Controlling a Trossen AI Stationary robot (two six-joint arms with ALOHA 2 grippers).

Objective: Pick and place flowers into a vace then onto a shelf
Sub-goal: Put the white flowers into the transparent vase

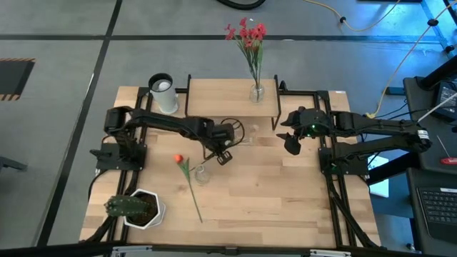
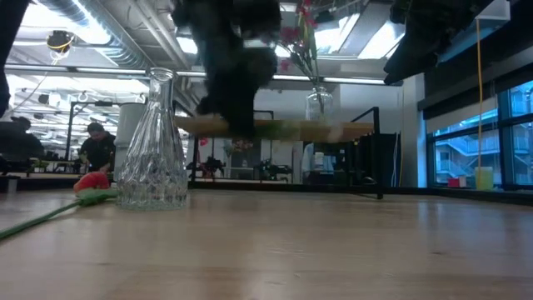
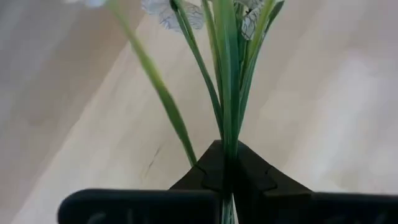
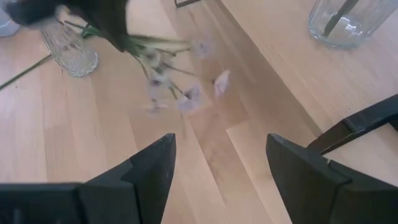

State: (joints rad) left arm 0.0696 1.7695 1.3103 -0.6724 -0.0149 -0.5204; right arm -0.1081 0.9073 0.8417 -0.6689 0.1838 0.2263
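Note:
My left gripper [image 1: 227, 141] is over the middle of the table, shut on a white-flowered leafy sprig [image 3: 227, 74] that points toward the right arm. The sprig shows blurred in the right wrist view [image 4: 174, 87]. An empty clear glass vase [image 1: 202, 173] stands upright just near of that gripper. A red-orange tulip [image 1: 187, 175] lies flat on the table beside the vase. On the shelf [image 1: 221, 100], a second glass vase [image 1: 256, 92] holds a spray of red blossoms [image 1: 246, 34]. My right gripper [image 4: 221, 168] is open, to the right of the shelf's near edge, touching nothing. My left gripper pinches the sprig's bunched green stems [image 3: 228, 134] between its two fingers, low on the sprig. The leaves and white flowers fan out beyond the fingertips [image 3: 208, 163]. The sprig is held clear of the table.
A white cup [image 1: 163, 93] stands at the shelf's left end. A green spiky plant in a white pot [image 1: 136, 207] sits at the table's near left corner. The shelf's black legs [image 1: 278, 107] stand between the two arms. Bare tabletop [image 1: 278, 193] lies near and right.

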